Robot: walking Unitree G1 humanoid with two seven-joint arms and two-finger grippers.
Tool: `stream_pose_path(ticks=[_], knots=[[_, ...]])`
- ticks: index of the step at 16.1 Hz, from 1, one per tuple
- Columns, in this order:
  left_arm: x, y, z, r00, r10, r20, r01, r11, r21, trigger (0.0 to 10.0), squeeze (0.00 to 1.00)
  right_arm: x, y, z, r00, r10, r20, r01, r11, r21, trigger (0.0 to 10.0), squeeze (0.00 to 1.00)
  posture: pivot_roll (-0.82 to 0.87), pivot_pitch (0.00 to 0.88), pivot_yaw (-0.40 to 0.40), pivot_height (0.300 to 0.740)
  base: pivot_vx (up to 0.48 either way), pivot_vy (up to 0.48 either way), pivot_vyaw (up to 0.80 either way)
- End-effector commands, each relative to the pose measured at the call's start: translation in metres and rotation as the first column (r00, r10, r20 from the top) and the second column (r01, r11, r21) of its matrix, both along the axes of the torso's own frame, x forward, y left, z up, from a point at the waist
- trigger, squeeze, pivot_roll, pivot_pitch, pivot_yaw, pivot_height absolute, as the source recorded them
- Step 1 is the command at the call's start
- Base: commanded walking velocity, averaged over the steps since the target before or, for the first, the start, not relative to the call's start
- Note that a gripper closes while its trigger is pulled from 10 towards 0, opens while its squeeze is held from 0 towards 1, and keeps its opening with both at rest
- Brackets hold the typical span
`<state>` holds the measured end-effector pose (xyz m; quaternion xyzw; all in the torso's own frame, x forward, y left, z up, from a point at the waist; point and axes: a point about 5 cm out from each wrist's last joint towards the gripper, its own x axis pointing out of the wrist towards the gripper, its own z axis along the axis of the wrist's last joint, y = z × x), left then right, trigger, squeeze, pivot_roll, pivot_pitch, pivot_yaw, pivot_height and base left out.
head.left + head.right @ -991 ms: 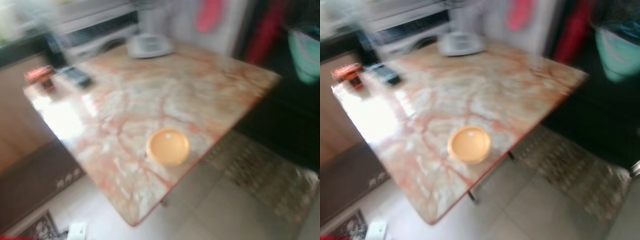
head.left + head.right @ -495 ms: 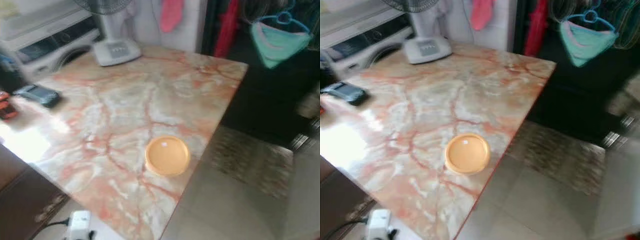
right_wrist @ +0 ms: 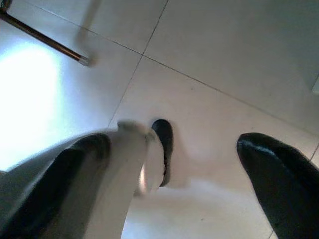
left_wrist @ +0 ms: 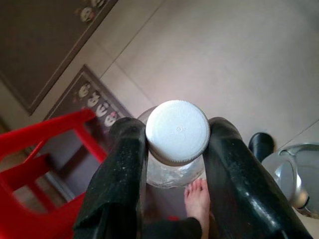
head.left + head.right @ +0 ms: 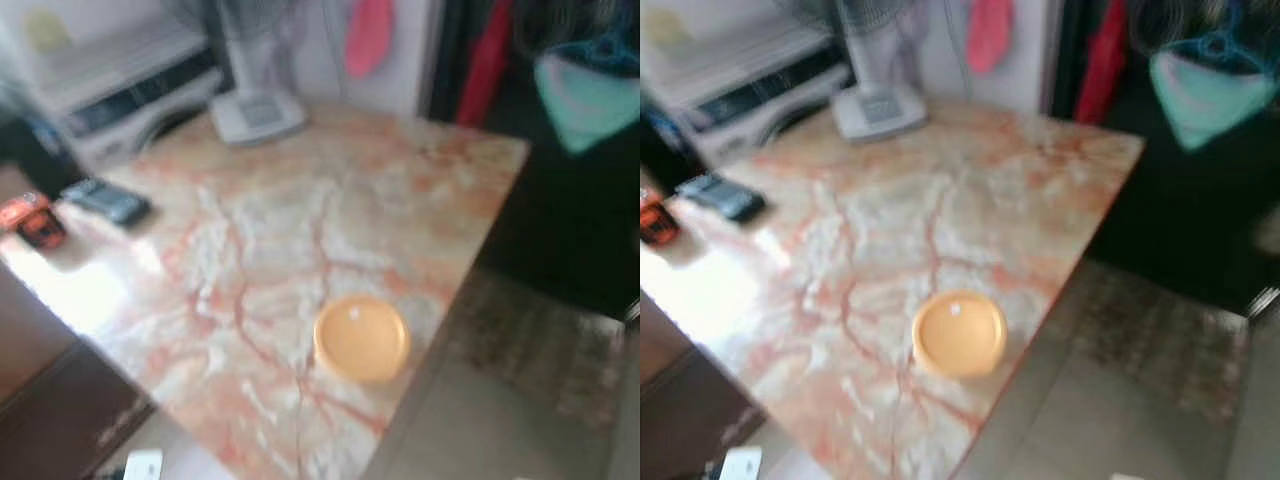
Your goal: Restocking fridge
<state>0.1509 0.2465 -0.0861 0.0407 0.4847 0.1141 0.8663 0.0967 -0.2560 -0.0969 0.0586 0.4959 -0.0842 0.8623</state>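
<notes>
Up close in the left wrist view, the left gripper (image 4: pixel 177 149) is clamped on a clear bottle (image 4: pixel 174 172) with a white ribbed cap (image 4: pixel 177 131); one black finger presses each side of the neck just under the cap, at the centre of the frame. Below the bottle lies pale tiled floor (image 4: pixel 239 55). A person's bare foot (image 4: pixel 198 201) shows at the lower centre, a red plastic stool (image 4: pixel 30 169) at the lower left, a dark patterned mat (image 4: pixel 82 99) at the left, and a shiny metal vessel (image 4: pixel 291 179) at the right edge.

The right gripper (image 3: pixel 174 169) hangs over the same pale tiles with its two black fingers spread wide apart and nothing between them; a blurred pale shape crosses the lower left of that frame.

From the head camera, blurred, a marble table (image 5: pixel 300 200) with orange veins spans the middle. A round yellow lidded container (image 5: pixel 361 338) sits near the table's lower right edge. A white fan base (image 5: pixel 257 115) stands at the upper centre, a dark phone-like object (image 5: pixel 108 202) and a small orange item (image 5: pixel 32 218) lie at the left edge. A washing machine (image 5: pixel 130 80) stands at the upper left.
</notes>
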Motion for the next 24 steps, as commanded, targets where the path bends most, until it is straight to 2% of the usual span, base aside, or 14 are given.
stream_pose_path(ticks=[1, 14, 24], knots=[[0.0063, -0.0014, 0.0022, 1.0, -0.004, 0.019, 0.004, 1.0, -0.005, 10.0, 0.0, -0.0184, -0.0004, -0.0044, 0.998, -0.025, -0.055, 0.025, 1.0, 0.008, 10.0, 0.0, 0.01, 0.039, 0.118, 0.74, 0.0, 0.0, 0.0], [0.0026, 0.0, 0.0013, 0.999, 0.031, 0.027, -0.031, 0.999, -0.018, 10.0, 0.0, -0.0183, -0.0002, -0.0045, 0.998, -0.023, -0.054, 0.023, 1.0, 0.007, 10.0, 0.0, 0.01, 0.029, 0.115, 0.74, 0.0, 0.0, 0.0], [0.0028, -0.0023, 0.0008, 0.999, 0.041, 0.035, -0.04, 0.999, -0.029, 10.0, 0.0, -0.0177, -0.0019, -0.0039, 0.998, -0.027, -0.053, 0.027, 1.0, 0.008, 10.0, 0.0, 0.02, 0.039, 0.106, 0.74, -0.323, 0.0, 0.0]])
